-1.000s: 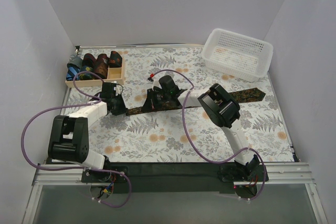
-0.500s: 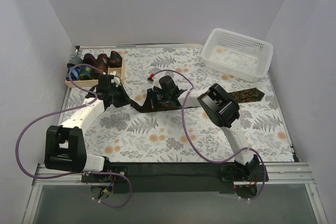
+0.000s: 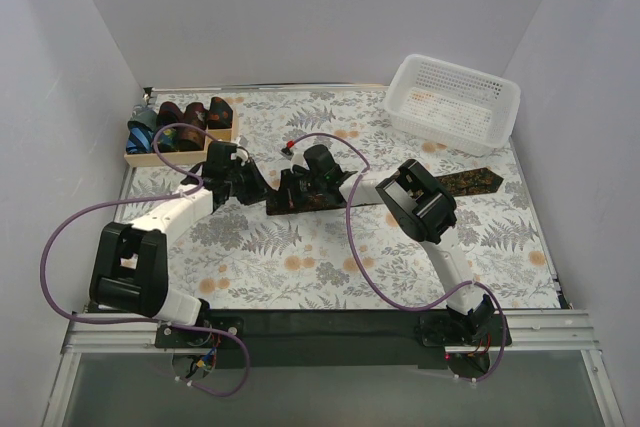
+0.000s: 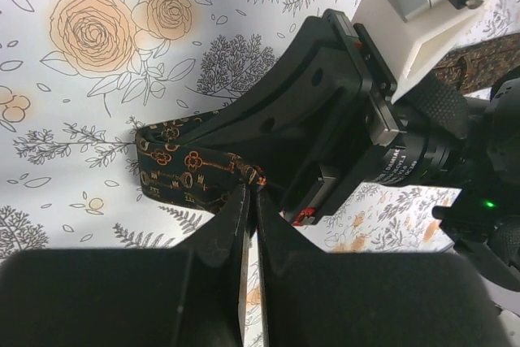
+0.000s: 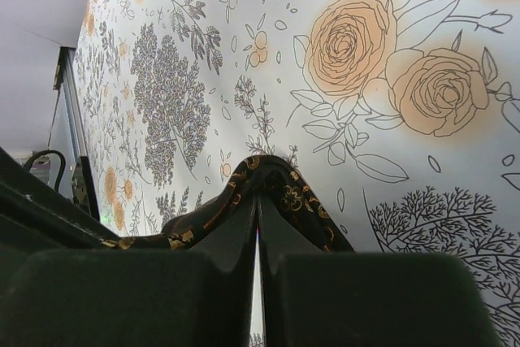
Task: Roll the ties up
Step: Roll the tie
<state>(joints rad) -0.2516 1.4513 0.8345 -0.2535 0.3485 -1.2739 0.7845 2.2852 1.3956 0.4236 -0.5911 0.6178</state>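
We see the left gripper (image 4: pixel 249 188) clamped tight on the dark key-patterned tie (image 4: pixel 175 170) near its end, right gripper (image 5: pixel 258 201) pinching a raised fold of it.

It looked like a robotics lab cell: plain white walls (image 3: pixel 320 17) boxed in the floral-covered table (image 3: pixel 300 267), with a left arm (image 3: pixel 150 222) and a right arm (image 3: pixel 430 217) bolted to a metal rail (image 3: pixel 540 325) along the table's near edge.

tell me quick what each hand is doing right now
left hand: closed, pinching the end of the dark tie
right hand: closed, pinching a raised fold of the same tie
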